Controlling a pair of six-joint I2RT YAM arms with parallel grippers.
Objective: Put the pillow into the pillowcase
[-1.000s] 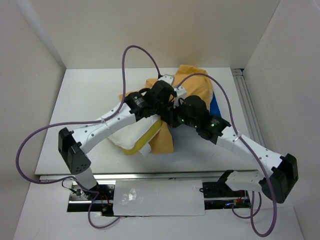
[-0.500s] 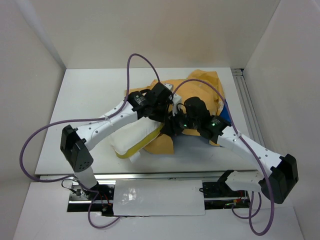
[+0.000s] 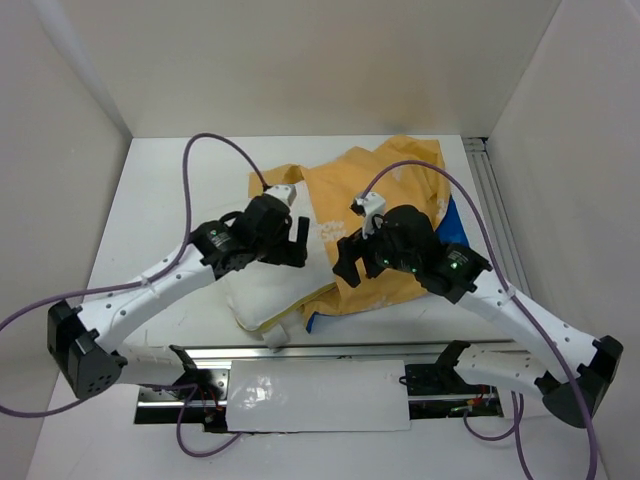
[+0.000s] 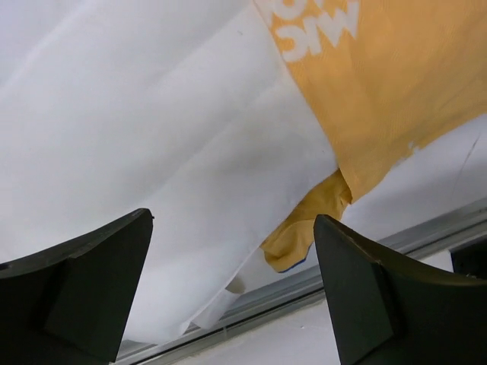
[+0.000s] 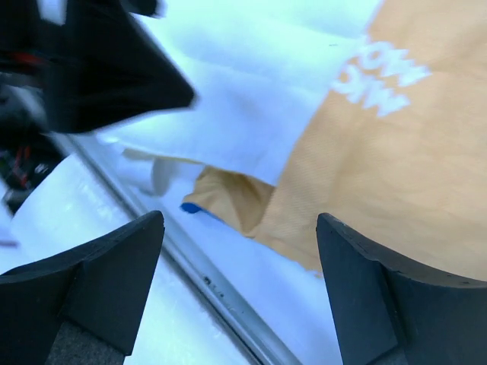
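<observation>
Both arms have drawn back nearward. The left gripper (image 3: 298, 245) and right gripper (image 3: 347, 265) now gape empty above the pillow (image 3: 262, 292), which is partly covered by the pillowcase (image 3: 390, 190).

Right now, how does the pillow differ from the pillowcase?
The pillow is plain white; the pillowcase is orange-yellow with white lettering and some blue at its right edge. The pillow looks plump, the pillowcase flat and wrinkled. The pillow lies near and left; the pillowcase spreads farther back and right, overlapping it. Both are soft and rest on the table.
</observation>
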